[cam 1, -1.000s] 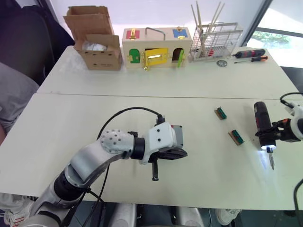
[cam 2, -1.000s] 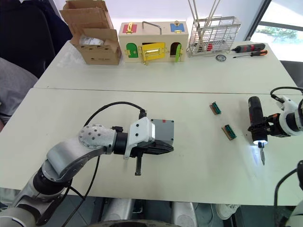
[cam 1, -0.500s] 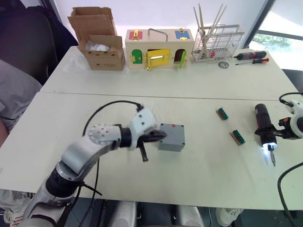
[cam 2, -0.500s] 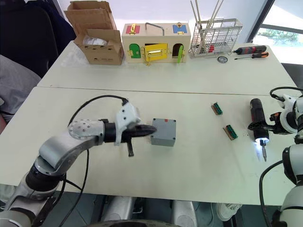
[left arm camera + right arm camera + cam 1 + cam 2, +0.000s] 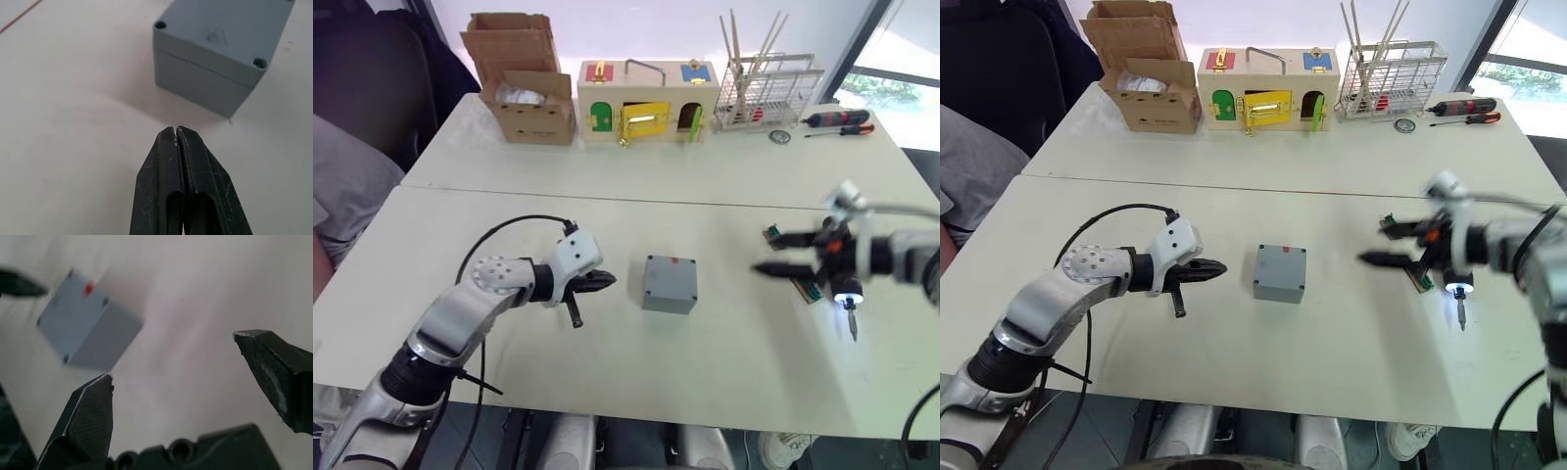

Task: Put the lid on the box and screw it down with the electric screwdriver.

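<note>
Grey box (image 5: 670, 283) with lid (image 5: 224, 30) seated on top, red mark on its far edge, sits on white tabletop (image 5: 607, 215) between the two tools. Left tool (image 5: 603, 282) fingers pressed together, empty, tips pointing at box, just beside it, not touching. Right tool (image 5: 787, 254) fingers spread wide apart, empty, pointing at box from other side, well apart from it. Electric screwdriver (image 5: 847, 294) just behind right tool, tip light on, bit pointing at near tabletop edge. Small green connector (image 5: 807, 286) beside it. Far tabletop: cardboard box (image 5: 521, 80), wooden box with coloured doors (image 5: 646, 98), wire rack (image 5: 769, 83), hand screwdrivers (image 5: 842, 122). Bright window far right. No writing readable.
</note>
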Available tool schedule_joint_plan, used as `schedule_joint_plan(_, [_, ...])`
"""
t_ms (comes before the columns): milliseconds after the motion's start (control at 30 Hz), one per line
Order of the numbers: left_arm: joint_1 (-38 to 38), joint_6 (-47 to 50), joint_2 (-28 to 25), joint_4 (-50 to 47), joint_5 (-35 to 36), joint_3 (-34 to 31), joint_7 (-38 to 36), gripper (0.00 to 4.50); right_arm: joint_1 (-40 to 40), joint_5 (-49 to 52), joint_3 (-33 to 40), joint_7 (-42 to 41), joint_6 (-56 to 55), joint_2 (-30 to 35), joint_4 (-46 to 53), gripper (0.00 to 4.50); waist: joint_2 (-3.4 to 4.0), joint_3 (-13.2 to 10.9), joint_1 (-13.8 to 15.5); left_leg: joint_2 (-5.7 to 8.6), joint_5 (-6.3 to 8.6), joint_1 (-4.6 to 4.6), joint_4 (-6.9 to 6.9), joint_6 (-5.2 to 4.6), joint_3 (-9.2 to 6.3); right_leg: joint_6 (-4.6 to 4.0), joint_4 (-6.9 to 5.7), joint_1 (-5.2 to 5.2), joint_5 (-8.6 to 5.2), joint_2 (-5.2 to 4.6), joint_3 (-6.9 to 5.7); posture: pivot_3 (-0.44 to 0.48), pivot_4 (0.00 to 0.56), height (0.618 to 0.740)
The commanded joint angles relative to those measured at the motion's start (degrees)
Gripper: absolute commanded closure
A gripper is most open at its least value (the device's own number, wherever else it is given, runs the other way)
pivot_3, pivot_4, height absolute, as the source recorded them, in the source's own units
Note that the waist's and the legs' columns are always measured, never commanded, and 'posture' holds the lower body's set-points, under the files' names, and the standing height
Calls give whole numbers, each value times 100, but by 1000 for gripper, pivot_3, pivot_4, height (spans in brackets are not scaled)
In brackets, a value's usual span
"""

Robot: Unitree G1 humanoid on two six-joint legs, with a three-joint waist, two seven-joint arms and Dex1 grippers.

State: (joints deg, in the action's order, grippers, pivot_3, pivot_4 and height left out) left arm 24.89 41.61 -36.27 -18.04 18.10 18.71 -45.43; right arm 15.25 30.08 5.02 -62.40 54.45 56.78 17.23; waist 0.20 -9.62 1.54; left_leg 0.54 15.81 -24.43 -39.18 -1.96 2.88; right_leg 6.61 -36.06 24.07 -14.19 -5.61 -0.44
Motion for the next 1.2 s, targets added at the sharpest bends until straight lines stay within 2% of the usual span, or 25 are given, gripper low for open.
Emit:
schedule_joint_plan(33, [133, -317, 296, 414, -182, 153, -57, 4500, -354, 7, -283, 385, -110, -261, 827, 20, -6, -2, 14, 2, 1, 0, -1, -2, 0, 0, 1, -1, 0, -1, 0, 0, 150, 731])
schedule_joint_plan(467, [902, -1292, 995, 1739, -828, 680, -704, 4500, -476, 339, -982, 1258, 225, -1238, 1648, 20, -9, -1, 55, 1, -1, -1, -2, 2, 0, -1, -3, 5, -1, 2, 0, 0, 150, 731])
schedule_joint_plan(700, [1177, -1869, 1377, 2572, -1193, 755, -885, 4500, -716, 802, -911, 1559, 820, -1233, 2324, 20, -12, 0, 72, 2, -1, -3, -3, 0, -2, -1, -4, 5, 0, 2, -2, 0, 150, 731])
schedule_joint_plan(800, [1152, -1958, 1287, 2690, -1368, 625, -802, 4500, -801, 688, -732, 1599, 780, -870, 2386, 20, -13, 1, 61, 2, 0, -2, -4, -2, 0, -1, -3, 4, 0, 0, -1, 0, 150, 731])
schedule_joint_plan(900, [1072, -1909, 1147, 2595, -1407, 494, -789, 4500, -807, 527, -692, 1583, 579, -549, 2266, 20, -17, 3, 56, 1, 0, -1, -5, -2, 0, -1, -4, 4, 0, 0, -1, 0, 150, 731])
schedule_joint_plan(1000, [547, -1416, 533, 1634, -1262, 198, -867, 4500, -489, -88, -860, 1272, -182, -54, 1477, 20, -19, 4, -40, -4, 0, 0, -2, -2, 0, -1, -6, 9, -1, 2, 0, 0, 150, 731])
schedule_joint_plan(1067, [145, -1074, 255, 920, -1124, 218, -1000, 4500, -196, -385, -1135, 1097, -664, -59, 1010, 20, -22, 5, -167, -6, 0, 0, 3, -2, 2, -1, -5, 14, -1, 2, 1, 0, 150, 731])
schedule_joint_plan(1200, [-244, -554, 186, 193, -862, 253, -1012, 4500, 131, -734, -1548, 815, -1201, -209, 567, 20, -20, 6, -106, -8, 0, 0, 8, -1, 0, 0, -6, 16, -2, 5, 1, 0, 150, 731])
